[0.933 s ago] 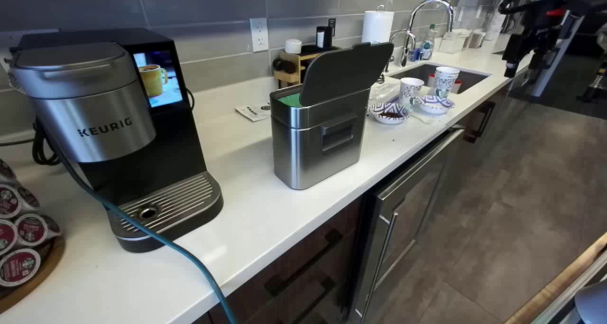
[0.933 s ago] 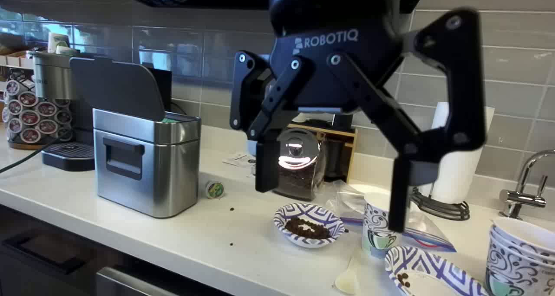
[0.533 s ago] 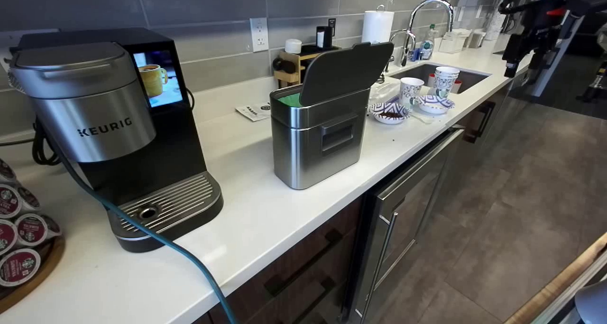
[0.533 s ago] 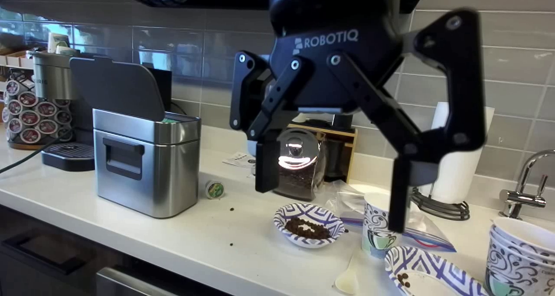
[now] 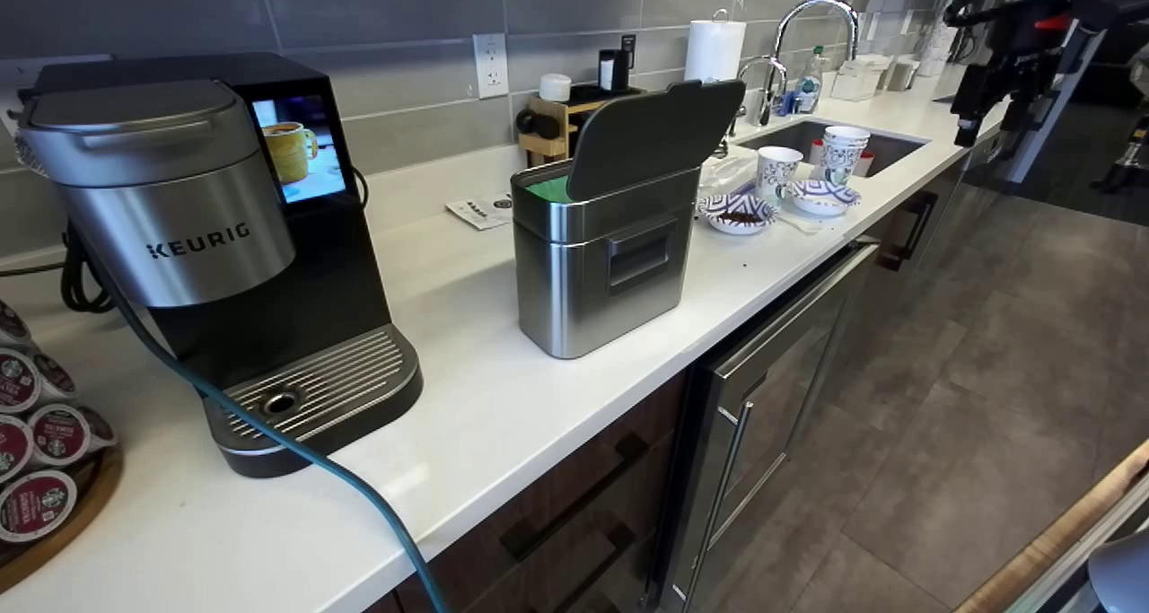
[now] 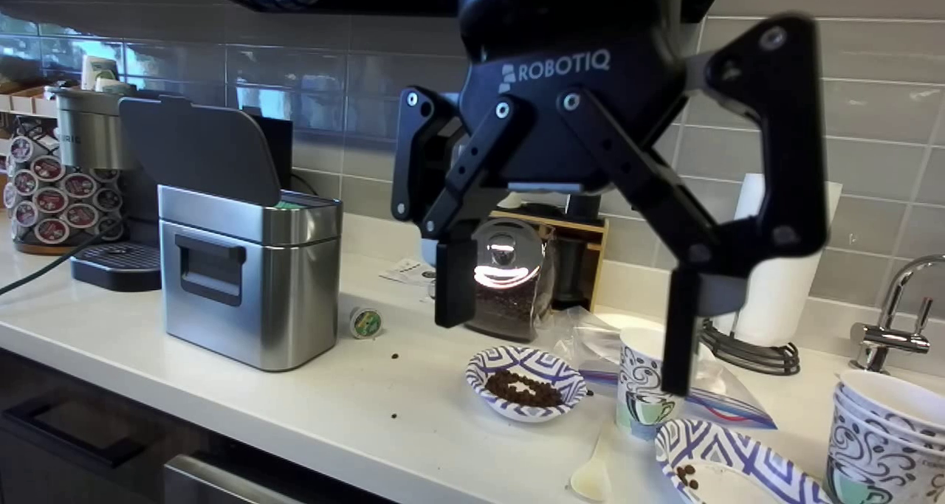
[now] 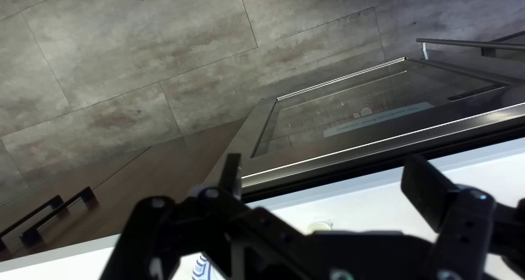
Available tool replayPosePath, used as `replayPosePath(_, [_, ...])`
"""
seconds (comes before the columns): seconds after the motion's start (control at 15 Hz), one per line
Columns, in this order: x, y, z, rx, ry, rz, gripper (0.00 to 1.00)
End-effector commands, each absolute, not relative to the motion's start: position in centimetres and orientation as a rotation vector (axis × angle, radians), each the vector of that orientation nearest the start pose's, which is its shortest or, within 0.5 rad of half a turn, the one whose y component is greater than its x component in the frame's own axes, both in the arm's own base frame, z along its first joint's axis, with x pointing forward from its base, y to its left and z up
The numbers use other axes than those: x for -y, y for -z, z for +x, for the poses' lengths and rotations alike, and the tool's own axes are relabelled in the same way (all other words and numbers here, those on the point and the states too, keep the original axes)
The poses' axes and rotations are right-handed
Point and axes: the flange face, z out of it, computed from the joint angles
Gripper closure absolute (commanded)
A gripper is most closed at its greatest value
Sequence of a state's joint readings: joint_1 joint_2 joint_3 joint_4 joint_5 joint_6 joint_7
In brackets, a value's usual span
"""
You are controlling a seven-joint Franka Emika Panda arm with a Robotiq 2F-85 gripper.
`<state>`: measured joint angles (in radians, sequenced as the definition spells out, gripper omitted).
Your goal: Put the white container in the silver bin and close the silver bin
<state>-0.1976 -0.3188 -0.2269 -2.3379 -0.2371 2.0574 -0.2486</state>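
Note:
The silver bin [image 6: 251, 312] stands on the counter in both exterior views [image 5: 574, 299]. Its dark grey lid [image 5: 660, 137] is open, tilted up, and the green inner rim [image 5: 549, 188] shows. No thing is surely the white container; a small pale pod with a green lid face [image 6: 365, 322] lies on its side beside the bin. The bin hides it in an exterior view. My gripper [image 6: 567, 312] is open and empty above the counter, nearer the camera than the bowls and cups. In the wrist view my gripper [image 7: 327, 177] is spread over the counter edge. No white container shows there.
A Keurig machine [image 5: 220, 209] with a cable stands beside the bin. A bowl of beans [image 6: 526, 382], a paper cup [image 6: 641, 382], a spoon [image 6: 590, 478], a second bowl [image 6: 731, 460] and stacked cups [image 6: 886, 445] stand on the counter. Paper towels [image 5: 715, 50] stand behind.

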Motion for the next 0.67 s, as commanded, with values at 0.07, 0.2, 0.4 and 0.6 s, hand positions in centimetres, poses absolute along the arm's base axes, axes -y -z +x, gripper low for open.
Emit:
replayPosePath(0.07, [20.2, -46.0, 40.8, -0.096, -0.023, -3.284, 0.0])
replayPosePath(0.2, [19.8, -44.8, 42.1, -0.076, -0.067, -3.27, 0.0])
replayPosePath(0.4, [18.2, -44.0, 43.6, -0.086, -0.083, -3.222, 0.0])
replayPosePath(0.6, [16.6, -43.8, 45.7, -0.133, -0.06, -3.163, 0.0])
